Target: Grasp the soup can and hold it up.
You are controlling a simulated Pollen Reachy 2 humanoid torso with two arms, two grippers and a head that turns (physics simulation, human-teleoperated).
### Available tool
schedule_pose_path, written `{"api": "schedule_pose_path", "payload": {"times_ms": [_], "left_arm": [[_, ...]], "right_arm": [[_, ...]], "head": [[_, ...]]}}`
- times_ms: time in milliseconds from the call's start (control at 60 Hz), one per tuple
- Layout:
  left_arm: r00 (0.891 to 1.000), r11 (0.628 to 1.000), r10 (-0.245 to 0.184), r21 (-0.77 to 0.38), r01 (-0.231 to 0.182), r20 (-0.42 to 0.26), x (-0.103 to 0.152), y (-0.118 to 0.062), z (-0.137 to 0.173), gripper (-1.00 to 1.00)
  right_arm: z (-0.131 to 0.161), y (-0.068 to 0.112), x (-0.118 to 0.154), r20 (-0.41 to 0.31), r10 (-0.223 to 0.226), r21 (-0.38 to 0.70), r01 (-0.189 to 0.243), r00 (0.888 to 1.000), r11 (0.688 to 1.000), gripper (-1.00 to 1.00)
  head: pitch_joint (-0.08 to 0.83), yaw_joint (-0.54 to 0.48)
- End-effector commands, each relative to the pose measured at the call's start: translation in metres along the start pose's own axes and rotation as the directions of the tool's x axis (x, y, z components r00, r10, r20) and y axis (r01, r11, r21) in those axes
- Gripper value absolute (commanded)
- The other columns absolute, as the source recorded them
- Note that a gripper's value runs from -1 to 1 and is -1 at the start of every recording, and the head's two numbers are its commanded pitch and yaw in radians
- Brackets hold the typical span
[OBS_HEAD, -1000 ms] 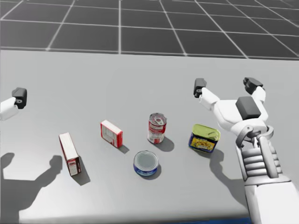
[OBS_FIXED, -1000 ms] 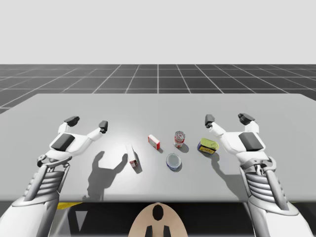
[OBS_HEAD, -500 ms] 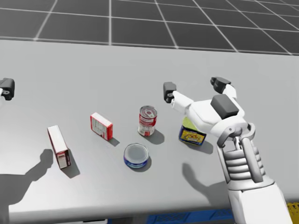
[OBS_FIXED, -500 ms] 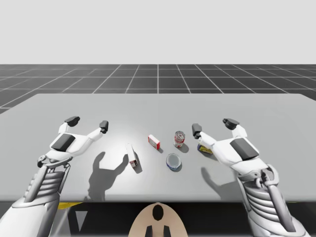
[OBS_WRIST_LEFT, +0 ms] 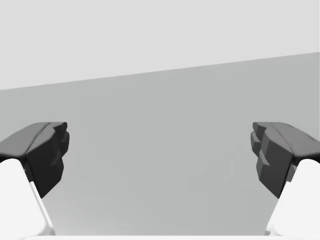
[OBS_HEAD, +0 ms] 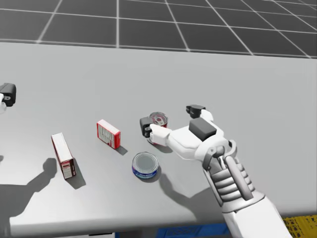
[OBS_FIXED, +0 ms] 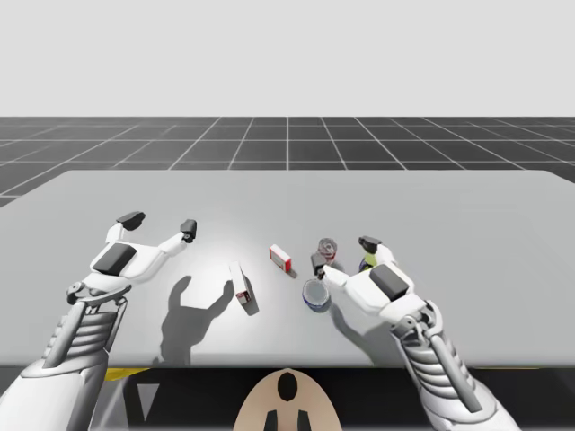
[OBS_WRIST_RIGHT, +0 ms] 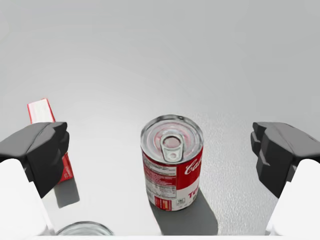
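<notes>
**Two sets of jaws open, soup can between the right pair**

Nearest me on the desk [OBS_FIXED: 449,197] lies a flat round blue tin [OBS_HEAD: 145,165], just beside my right forearm. Off to its left, well apart, is a long red-and-white box [OBS_HEAD: 63,155].

A little further out, my right jaws are spread wide and hold nothing. The soup can [OBS_WRIST_RIGHT: 172,165] stands upright on the desk in the gap between the two dark fingers [OBS_WRIST_RIGHT: 42,152], touching neither. A small red-and-white box [OBS_HEAD: 108,134] sits near the can on its left, partly behind one finger in the right wrist view. On the can's other side a yellow-and-blue tin [OBS_FIXED: 367,264] peeks out past my right arm, mostly hidden.

Furthest out, at the left, my left jaws hang wide open above bare desk, gripping nothing.
</notes>
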Motion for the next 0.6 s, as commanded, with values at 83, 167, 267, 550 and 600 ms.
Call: {"api": "schedule_pose_path", "payload": {"times_ms": [83, 167, 267, 550, 600], "left_arm": [[1.0, 1.0, -0.004, 0.002, 0.004, -0.003, 0.0, -0.001, 0.001, -1.0], [1.0, 1.0, -0.006, 0.001, 0.006, -0.004, 0.0, -0.001, 0.001, -1.0], [1.0, 1.0, -0.005, 0.002, 0.005, -0.004, 0.0, -0.002, 0.001, -1.0], [1.0, 1.0, -0.004, 0.001, 0.004, -0.005, 0.0, -0.002, 0.001, -1.0], [1.0, 1.0, -0.004, 0.001, 0.004, -0.005, 0.0, -0.002, 0.0, -1.0]], "right_arm": [[-0.025, 0.012, -0.012, -0.075, -0.11, 0.042, 0.114, 0.991, 0.993, -1.0], [-0.036, 0.012, -0.016, -0.108, -0.123, 0.046, 0.129, 0.986, 0.991, -1.0], [-0.048, 0.013, -0.02, -0.13, -0.114, 0.043, 0.12, 0.985, 0.992, -1.0], [-0.08, 0.014, -0.033, -0.197, -0.101, 0.029, 0.109, 0.975, 0.994, -1.0], [-0.085, 0.014, -0.036, -0.207, -0.097, 0.021, 0.104, 0.974, 0.994, -1.0]], "head": [[0.591, -0.18], [0.592, -0.18], [0.591, -0.18], [0.588, -0.17], [0.588, -0.17]]}}
